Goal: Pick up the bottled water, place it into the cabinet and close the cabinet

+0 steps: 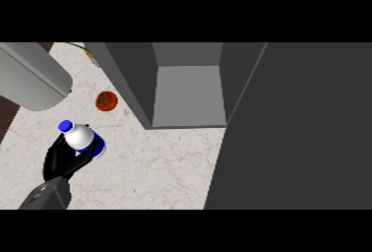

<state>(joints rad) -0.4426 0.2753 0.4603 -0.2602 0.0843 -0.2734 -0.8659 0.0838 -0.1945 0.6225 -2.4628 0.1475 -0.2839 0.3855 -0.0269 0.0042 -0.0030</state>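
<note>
Far left, a big grey cylinder leans in over the marble counter from the top corner. Just below it, my left robot hand comes up from the lower edge on its grey forearm, black fingers curled around the bottled water. The bottle sits at the top of my hand, white body showing between the fingers, blue cap pointing up and left, a blue band on its right side against my fingertips. Whether it touches the counter, I can't tell. Moving right, a tomato rests on the counter, just above the bottle and apart from it. Further right, the cabinet stands open, pale grey inside. Its dark door fills the right side.
</note>
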